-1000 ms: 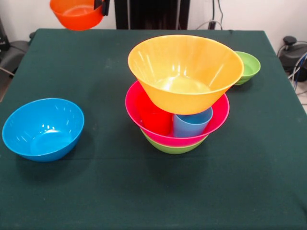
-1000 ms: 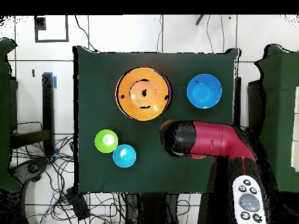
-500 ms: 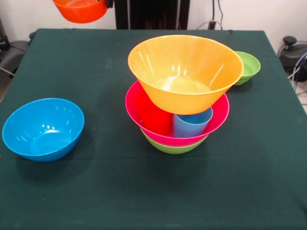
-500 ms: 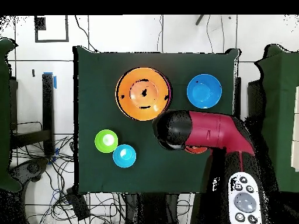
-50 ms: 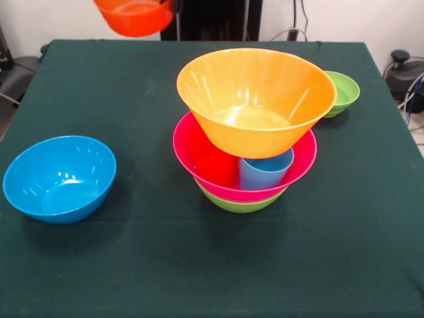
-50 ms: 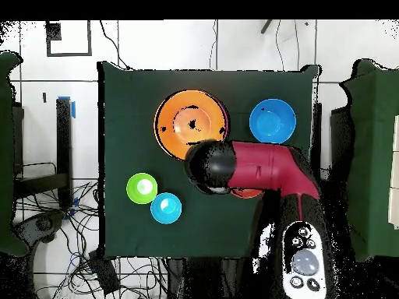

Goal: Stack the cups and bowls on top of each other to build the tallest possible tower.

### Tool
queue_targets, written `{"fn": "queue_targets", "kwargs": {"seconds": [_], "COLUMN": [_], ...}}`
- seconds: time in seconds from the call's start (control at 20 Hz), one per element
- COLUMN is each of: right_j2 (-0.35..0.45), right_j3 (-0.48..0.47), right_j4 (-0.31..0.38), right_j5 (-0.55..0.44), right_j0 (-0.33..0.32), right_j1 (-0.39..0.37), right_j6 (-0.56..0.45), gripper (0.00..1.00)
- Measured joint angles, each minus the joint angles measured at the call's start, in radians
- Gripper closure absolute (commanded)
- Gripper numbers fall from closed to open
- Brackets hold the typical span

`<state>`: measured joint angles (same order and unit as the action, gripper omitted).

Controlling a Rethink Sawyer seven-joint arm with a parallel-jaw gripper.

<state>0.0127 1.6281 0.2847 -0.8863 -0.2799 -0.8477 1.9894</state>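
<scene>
The tower stands mid-table: a green bowl (image 5: 240, 204) at the bottom, a pink bowl (image 5: 299, 164) in it holding a red cup (image 5: 215, 165) and a light blue cup (image 5: 265, 172), and a large yellow-orange bowl (image 5: 255, 99) resting on the cups. From above the tower shows as an orange disc (image 6: 187, 124). A small orange bowl (image 5: 134, 14) hangs in the air at the far left of the tower, with my gripper (image 5: 172, 8) shut on its rim. In the overhead view the arm (image 6: 257, 167) hides the gripper.
A medium blue bowl (image 5: 59, 177) sits alone at the front view's left, also visible from above (image 6: 272, 121). A small green bowl (image 5: 344, 93) stands behind the tower's right side. The overhead view shows it (image 6: 142, 188) beside a small blue bowl (image 6: 166, 207).
The held orange bowl has travelled right in the front view, closer to the tower. In the overhead view the arm's head has swung left towards the tower.
</scene>
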Motion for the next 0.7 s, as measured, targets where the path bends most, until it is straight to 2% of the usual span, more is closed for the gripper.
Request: {"fn": "queue_targets", "kwargs": {"seconds": [0.7], "right_j2": [-0.012], "right_j3": [-0.011], "right_j4": [-0.061], "right_j5": [0.000], "right_j0": [0.119], "right_j1": [0.061], "right_j6": [0.018], "gripper": [1.00]}}
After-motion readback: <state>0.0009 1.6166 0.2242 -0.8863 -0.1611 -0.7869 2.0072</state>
